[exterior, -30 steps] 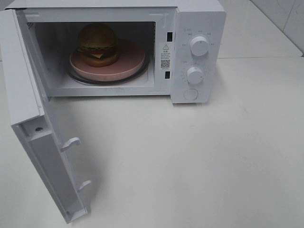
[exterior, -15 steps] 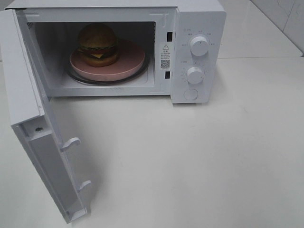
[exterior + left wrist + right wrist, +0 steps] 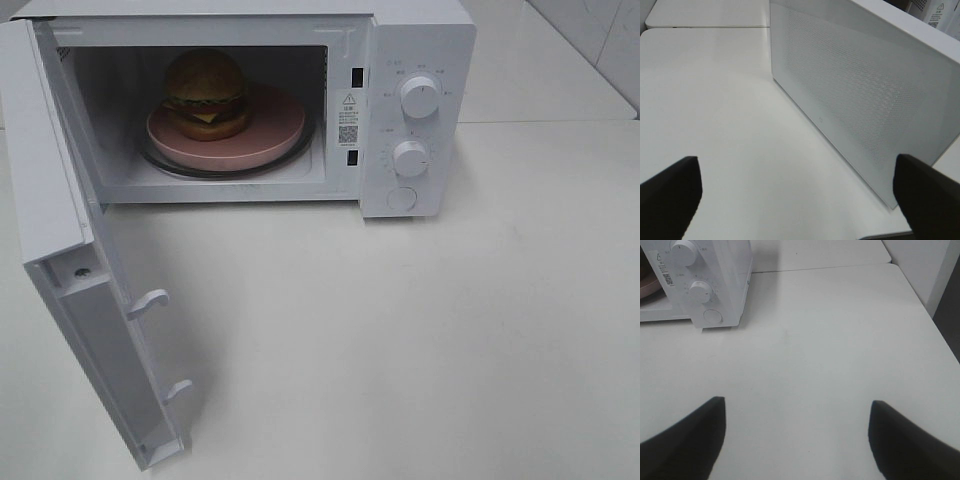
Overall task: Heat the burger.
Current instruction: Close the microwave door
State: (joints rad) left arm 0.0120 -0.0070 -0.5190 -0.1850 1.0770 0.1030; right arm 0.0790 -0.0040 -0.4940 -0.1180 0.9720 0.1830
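The burger (image 3: 206, 92), a golden-brown bun with green, red and yellow layers, sits on a pink plate (image 3: 270, 125) inside the white microwave (image 3: 415, 40). The microwave's door (image 3: 75, 270) hangs wide open at the left. Neither arm shows in the exterior high view. In the left wrist view my left gripper (image 3: 797, 200) is open and empty, facing the outer mesh face of the door (image 3: 860, 95) from a short distance. In the right wrist view my right gripper (image 3: 797, 437) is open and empty over bare table, well away from the microwave's control panel (image 3: 702, 285).
Two white knobs (image 3: 419, 96) and a round button (image 3: 401, 198) sit on the microwave's right panel. The white table (image 3: 420, 330) stretches in front and to the right. The right wrist view shows the table's edge (image 3: 932, 325).
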